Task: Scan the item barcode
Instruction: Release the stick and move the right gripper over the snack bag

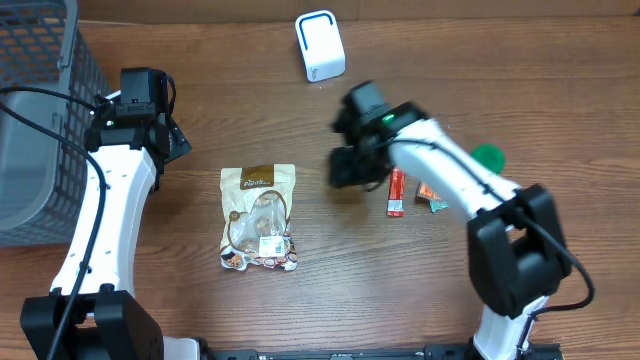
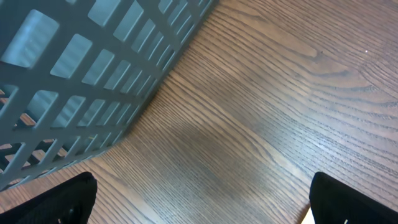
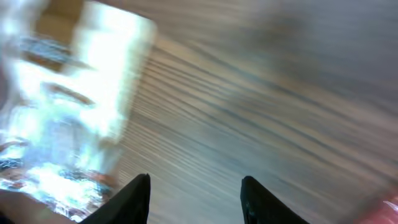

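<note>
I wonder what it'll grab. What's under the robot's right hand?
Only bare table shows between the fingers of the right gripper; the snack bag lies to one side. Overhead, the gripper covers that spot.

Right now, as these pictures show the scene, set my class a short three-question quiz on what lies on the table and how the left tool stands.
1. True or false: the left tool is open and holds nothing.
2. What lies on the table between the two arms? A. snack bag B. mug C. book
3. Name the container beside the left arm.

Key: 1 true; 2 A; 3 the grey basket.
</note>
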Controlling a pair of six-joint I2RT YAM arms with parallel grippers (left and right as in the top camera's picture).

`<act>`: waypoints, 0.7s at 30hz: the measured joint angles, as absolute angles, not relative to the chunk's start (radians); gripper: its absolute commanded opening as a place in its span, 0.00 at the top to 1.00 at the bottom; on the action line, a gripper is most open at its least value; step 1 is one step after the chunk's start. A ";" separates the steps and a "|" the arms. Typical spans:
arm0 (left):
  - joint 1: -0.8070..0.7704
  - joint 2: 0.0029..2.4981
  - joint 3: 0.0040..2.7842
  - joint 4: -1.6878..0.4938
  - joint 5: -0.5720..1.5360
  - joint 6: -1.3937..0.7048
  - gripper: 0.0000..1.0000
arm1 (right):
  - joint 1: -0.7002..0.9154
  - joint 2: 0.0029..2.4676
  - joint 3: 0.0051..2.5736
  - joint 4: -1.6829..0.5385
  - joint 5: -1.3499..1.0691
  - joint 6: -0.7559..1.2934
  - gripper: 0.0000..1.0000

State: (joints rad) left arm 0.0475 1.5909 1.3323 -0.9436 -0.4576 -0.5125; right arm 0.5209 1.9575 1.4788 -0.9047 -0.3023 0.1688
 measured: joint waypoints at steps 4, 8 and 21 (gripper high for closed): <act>0.047 1.591 1.332 -0.943 -0.457 -0.513 0.00 | 0.684 1.958 1.479 -0.703 -0.300 0.191 0.51; 0.047 1.591 1.332 -0.943 -0.458 -0.513 0.00 | 0.840 1.963 1.479 -0.565 -0.195 0.200 0.51; 0.047 1.591 1.332 -0.944 -0.457 -0.513 0.00 | 0.991 2.117 1.479 -0.482 0.094 0.242 0.53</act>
State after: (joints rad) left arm 0.0475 1.5909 1.3323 -0.9436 -0.4572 -0.5125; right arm 0.9905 2.1174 1.4788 -0.4816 0.0937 0.2420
